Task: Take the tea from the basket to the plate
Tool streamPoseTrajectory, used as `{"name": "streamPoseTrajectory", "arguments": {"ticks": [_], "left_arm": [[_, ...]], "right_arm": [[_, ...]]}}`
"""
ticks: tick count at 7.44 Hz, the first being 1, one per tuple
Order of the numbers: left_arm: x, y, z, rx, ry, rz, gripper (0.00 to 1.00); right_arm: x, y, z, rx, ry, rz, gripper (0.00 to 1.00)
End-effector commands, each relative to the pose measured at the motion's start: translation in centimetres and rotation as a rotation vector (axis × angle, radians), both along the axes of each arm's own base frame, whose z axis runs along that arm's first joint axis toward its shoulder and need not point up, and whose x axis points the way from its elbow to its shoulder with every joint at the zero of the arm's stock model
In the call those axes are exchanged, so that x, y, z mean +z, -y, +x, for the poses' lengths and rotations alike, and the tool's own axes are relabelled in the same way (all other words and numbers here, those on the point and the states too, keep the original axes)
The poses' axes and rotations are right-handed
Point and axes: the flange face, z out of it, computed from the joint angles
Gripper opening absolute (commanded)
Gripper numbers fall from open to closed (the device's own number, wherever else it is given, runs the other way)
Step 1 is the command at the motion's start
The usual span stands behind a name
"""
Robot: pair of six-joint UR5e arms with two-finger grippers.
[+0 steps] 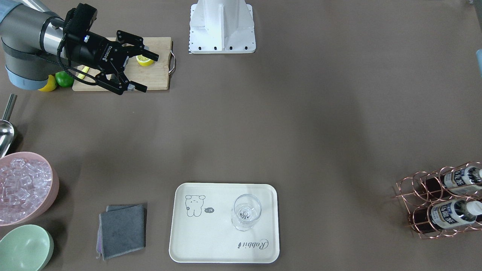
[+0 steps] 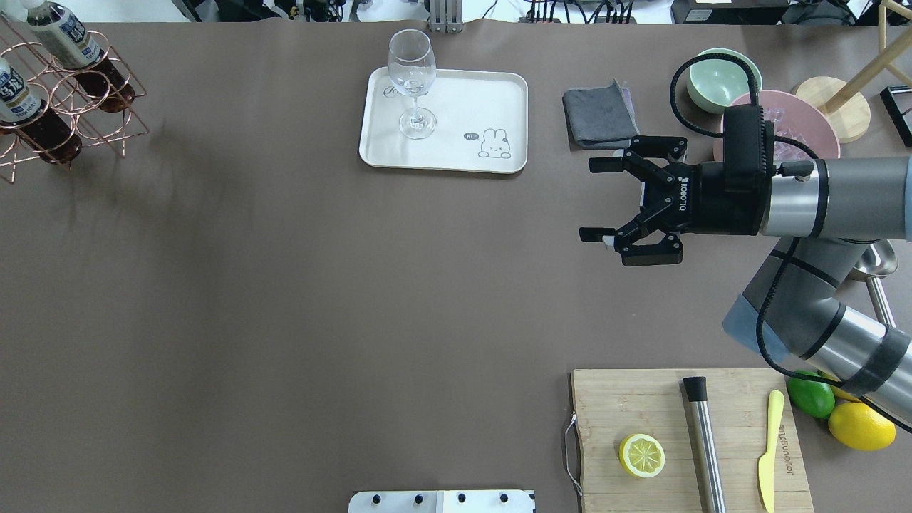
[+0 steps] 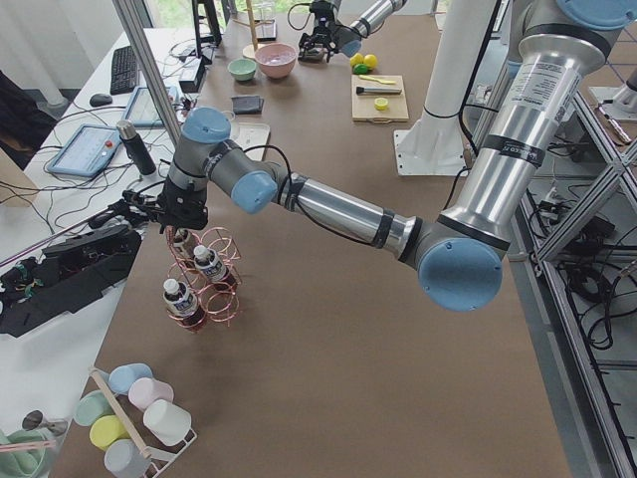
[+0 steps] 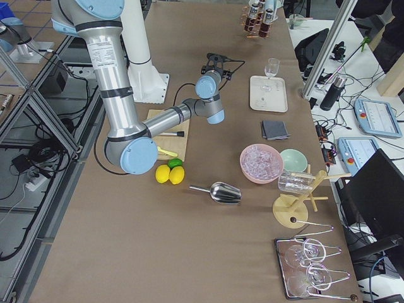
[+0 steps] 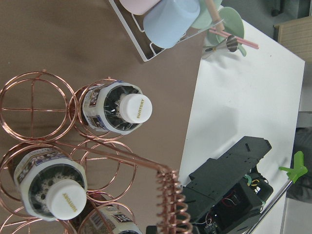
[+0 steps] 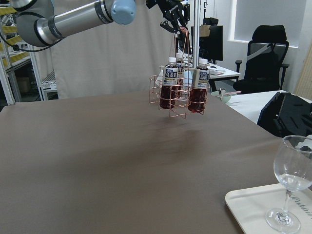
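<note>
Brown matte table [image 2: 285,285], paper-like surface. The left arm [image 3: 338,214] stretches out long to the table's far left corner, since the carrier sits there. We place the left gripper [image 3: 184,221] right at the top of the looped handle, and its fingers are clamped on the wire. The right gripper [image 2: 588,199] hangs over the table with fingers spread wide, holding nothing.

Cream-white rectangular plate [image 2: 456,107]: smooth, raised rim, rounded corners. A clear stemmed wine glass [image 2: 412,68] stands toward its left end, so we judge the end with the grey drawing is the spot for a bottle.

Rose-gold wire basket [image 5: 168,195]: thin round ring cells keep each bottle upright and apart.

Tea [image 5: 134,108]: small clear plastic bottles of dark brown liquid with white screw caps, standing in the cells. None is on the plate yet. The caps rise above the rings, and we judge them the natural hold.
</note>
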Motion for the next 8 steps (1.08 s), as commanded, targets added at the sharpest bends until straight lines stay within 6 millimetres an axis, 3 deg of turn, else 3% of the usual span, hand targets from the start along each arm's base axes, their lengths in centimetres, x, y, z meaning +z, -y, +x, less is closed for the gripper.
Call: {"name": "streamPoseTrajectory", "arguments": {"ticks": [1,2,3,4,7,8], "left_arm": [[-11.5,-9.5,6.0,0.119,0.016,-0.025,0.00],[-14.3,-12.3,11.1,0.224,0.011,-0.009,0.00],[-17.8,-13.9,15.1,0.228,-0.027,-0.001,0.00],[-21.5,-16.5,20.5,0.269,-0.072,-0.025,0.00],[-35.6,-24.0,34.4,0.263,-0.103,-0.034,0.00],[-37.7,-23.9,38.5,0.259,-0.067,-0.038,0.00]], "right_arm": [[-0.1,0.0,0.1,0.000,0.002,0.002,1.00],[-0.1,0.0,0.1,0.000,0.002,0.002,1.00],[0.0,-0.1,0.0,-0.002,0.000,0.000,1.00],[0.2,0.0,0.0,-0.001,-0.002,-0.002,1.00],[0.3,0.0,0.0,0.000,-0.004,-0.002,1.00],[0.4,-0.1,-0.1,-0.003,-0.007,-0.005,1.00]]}}
